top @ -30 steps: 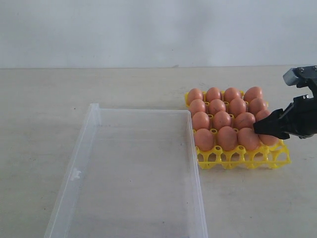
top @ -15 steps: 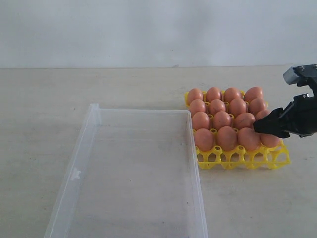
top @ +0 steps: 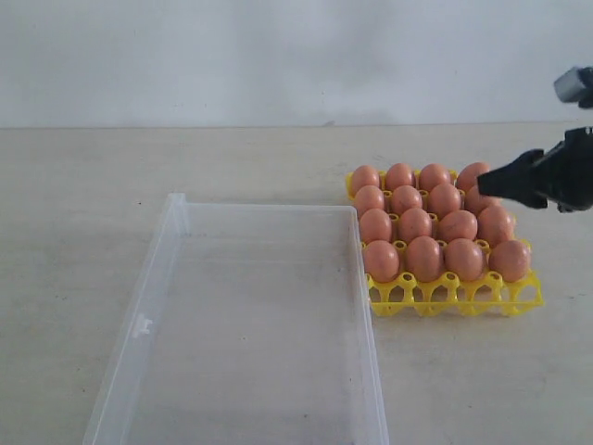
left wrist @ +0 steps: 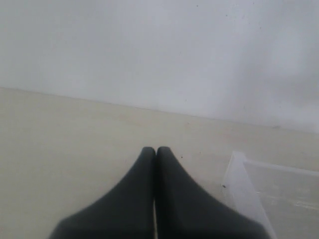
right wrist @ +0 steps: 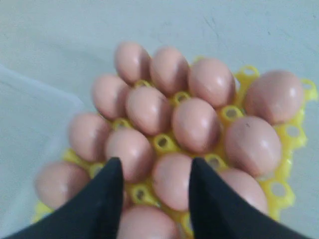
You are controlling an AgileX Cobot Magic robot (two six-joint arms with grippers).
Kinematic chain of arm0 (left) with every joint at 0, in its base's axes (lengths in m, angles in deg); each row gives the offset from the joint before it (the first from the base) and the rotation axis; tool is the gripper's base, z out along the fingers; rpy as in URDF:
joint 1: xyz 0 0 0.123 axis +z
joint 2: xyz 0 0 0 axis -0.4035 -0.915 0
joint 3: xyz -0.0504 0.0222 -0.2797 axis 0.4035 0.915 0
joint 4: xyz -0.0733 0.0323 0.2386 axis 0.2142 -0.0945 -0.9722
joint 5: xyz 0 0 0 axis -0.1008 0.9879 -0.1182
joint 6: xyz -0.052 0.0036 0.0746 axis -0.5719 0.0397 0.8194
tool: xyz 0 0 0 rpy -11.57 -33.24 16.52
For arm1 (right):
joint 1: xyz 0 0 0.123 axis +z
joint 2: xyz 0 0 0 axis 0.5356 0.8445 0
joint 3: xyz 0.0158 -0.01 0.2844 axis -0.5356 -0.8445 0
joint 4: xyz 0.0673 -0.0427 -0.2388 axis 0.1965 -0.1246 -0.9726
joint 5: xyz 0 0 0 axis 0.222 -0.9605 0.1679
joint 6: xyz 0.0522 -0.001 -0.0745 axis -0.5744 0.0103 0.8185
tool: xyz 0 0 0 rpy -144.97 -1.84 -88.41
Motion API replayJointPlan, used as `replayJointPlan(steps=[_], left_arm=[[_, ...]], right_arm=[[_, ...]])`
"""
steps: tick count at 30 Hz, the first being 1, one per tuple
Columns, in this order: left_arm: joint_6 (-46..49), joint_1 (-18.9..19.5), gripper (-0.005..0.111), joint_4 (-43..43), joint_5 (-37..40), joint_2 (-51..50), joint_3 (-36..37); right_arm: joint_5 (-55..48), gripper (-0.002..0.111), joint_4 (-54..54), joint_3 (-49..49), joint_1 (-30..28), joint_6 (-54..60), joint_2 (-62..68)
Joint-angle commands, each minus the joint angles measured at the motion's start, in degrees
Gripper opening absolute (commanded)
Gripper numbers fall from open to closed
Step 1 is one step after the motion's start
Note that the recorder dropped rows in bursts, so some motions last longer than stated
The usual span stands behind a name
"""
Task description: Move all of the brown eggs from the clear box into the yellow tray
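Control: Jaw status, both arms?

Operator: On the right gripper [right wrist: 155, 162] I see two black fingers spread apart with nothing between them. On the left gripper [left wrist: 155, 150] the black fingers are pressed tip to tip, holding nothing, above the beige tabletop [top: 232, 158].

Control: Location of the eggs?

Operator: I count sixteen brown oval eggs [top: 414, 223] in the exterior view, four rows of four. Each is seated in a cup of the bright yellow lattice plastic tray [top: 454, 301]. The right gripper hangs over the tray's right side, partly covering an egg in the second row from the back. The large transparent plastic box [top: 139, 324] lies just left of the tray, long wall alongside it. I cannot tell whether they touch. One box corner shows near the left gripper.
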Motion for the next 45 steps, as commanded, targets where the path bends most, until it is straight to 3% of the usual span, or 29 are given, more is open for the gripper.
replayJointPlan(steps=[1, 7, 12, 14, 18, 22, 26, 29, 35, 39, 45], left_arm=[[-0.28, -0.08, -0.004, 0.21, -4.35, -0.17, -0.10], [-0.28, -0.08, -0.004, 0.21, 0.72, -0.17, -0.10], [-0.28, -0.08, -0.004, 1.61, -6.35, -0.17, -0.10], [-0.28, -0.08, -0.004, 1.72, -4.78, -0.17, -0.10], [-0.28, -0.08, -0.004, 0.09, 1.20, -0.17, -0.10], [-0.28, -0.08, -0.004, 0.36, -3.40, -0.17, -0.10], [-0.28, -0.08, -0.004, 0.88, -2.25, -0.17, -0.10], [-0.28, -0.08, -0.004, 0.23, 1.49, -0.17, -0.10], [-0.28, -0.08, -0.004, 0.62, -3.43, -0.17, -0.10], [-0.28, -0.08, -0.004, 0.49, 0.85, -0.17, -0.10], [-0.28, -0.08, -0.004, 0.23, -1.74, -0.17, -0.10]], right_arm=[[8.64, 0.001, 2.60, 3.34, 0.13, -5.80, -4.79], [4.90, -0.001, 5.90, 6.47, 0.13, -4.60, -8.08], [9.47, -0.001, 7.55, 6.47, 0.13, -4.59, -15.56], [9.02, -0.001, 6.45, 6.47, 1.84, -5.02, -21.43], [-10.87, -0.001, -2.61, 6.36, 9.90, -7.86, -33.84], [-37.93, -0.001, -4.95, 2.96, 20.94, -8.07, -45.63], [-48.53, -0.001, -4.95, -2.83, 27.29, 2.64, -53.61], [-47.94, -0.001, -4.95, -8.68, 28.57, 8.73, -56.94], [-43.11, -0.001, -4.95, -16.52, 28.55, 1.70, -59.34], [-38.23, -0.001, -4.95, -21.66, 28.55, -0.21, -59.33], [-41.69, -0.001, -4.95, -28.41, 28.55, -1.40, -59.33]])
